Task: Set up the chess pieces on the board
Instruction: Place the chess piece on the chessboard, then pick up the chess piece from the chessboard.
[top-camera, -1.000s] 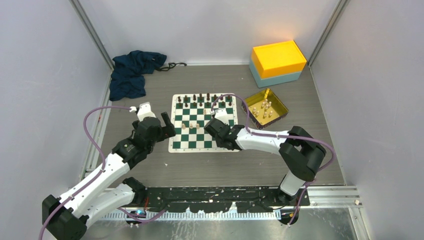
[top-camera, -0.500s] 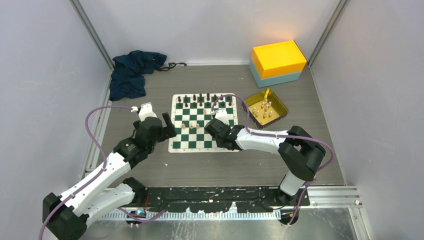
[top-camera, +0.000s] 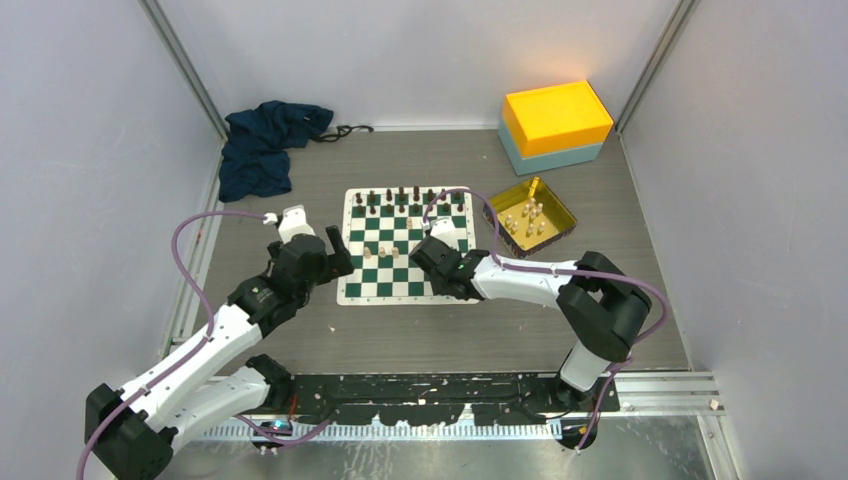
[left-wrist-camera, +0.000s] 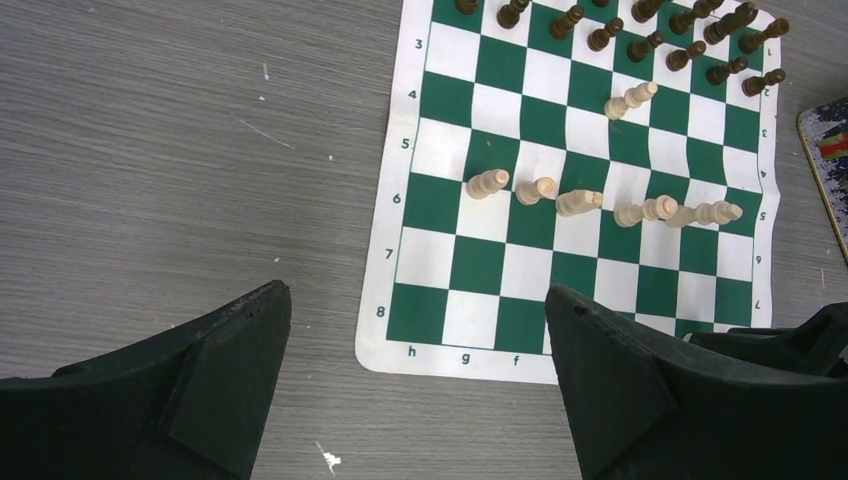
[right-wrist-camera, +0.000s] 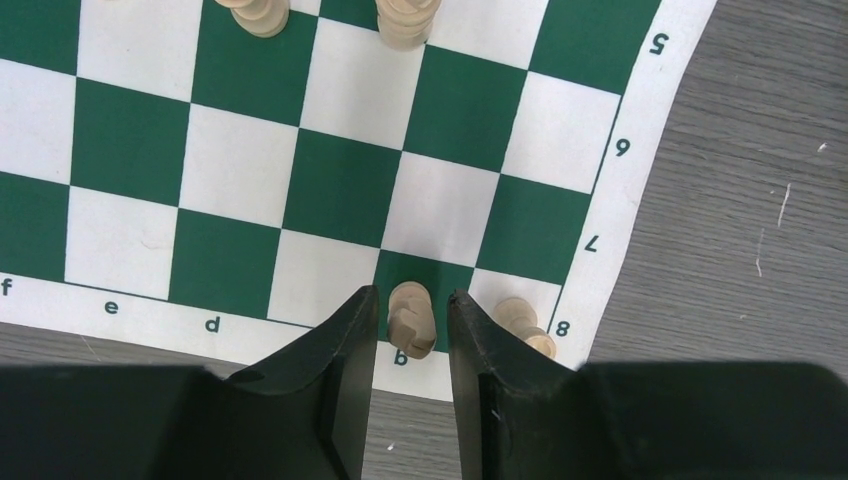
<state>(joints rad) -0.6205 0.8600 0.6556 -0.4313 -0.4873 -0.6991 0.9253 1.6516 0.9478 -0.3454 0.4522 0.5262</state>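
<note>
The green and white board lies mid-table. Black pieces fill its far rows. Several cream pieces stand in a loose row across the middle, and one more stands nearer the black side. My right gripper is low over the near right corner, its fingers narrowly apart on either side of a cream knight on the b square, with small gaps showing. A cream rook stands on the corner square beside it. My left gripper is wide open and empty above the board's near left corner.
A gold tray right of the board holds several more cream pieces. A yellow and blue box stands at the back right. A dark blue cloth lies at the back left. Grey walls close in the table.
Almost nothing has changed. The right gripper has stayed over the near right corner of the board, and the left arm has barely shifted.
</note>
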